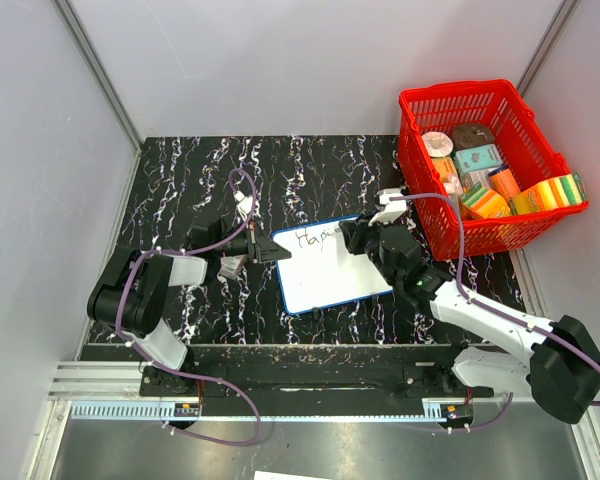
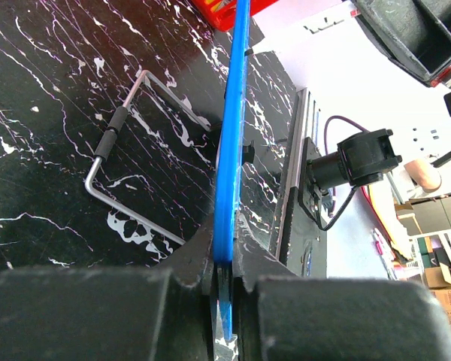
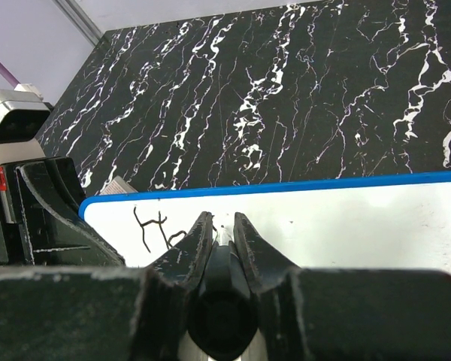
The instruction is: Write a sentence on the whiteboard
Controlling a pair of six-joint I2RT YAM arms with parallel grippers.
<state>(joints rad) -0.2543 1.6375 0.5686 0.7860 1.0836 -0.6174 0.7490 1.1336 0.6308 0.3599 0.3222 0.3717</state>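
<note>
Clamping a dark marker [image 3: 222,293] between its two fingers, the right gripper [image 3: 218,219] holds the tip down at the whiteboard [image 3: 346,226], near the board's upper edge. Just left of the tip are the first thin dark strokes of the sentence [image 3: 154,229], which the top view shows as a short word beginning "Hap". Across from it, the left gripper [image 2: 224,280] is closed on the board's blue rim, pinching the left edge between its fingers. The whiteboard stands tilted up on the black marbled table [image 1: 180,170] between the two arms. A bent metal wire handle [image 2: 128,173] with a black sleeve rests on the table beside the left gripper. A red basket [image 1: 430,230] of small packages sits at the far right corner, near the board's right end.
</note>
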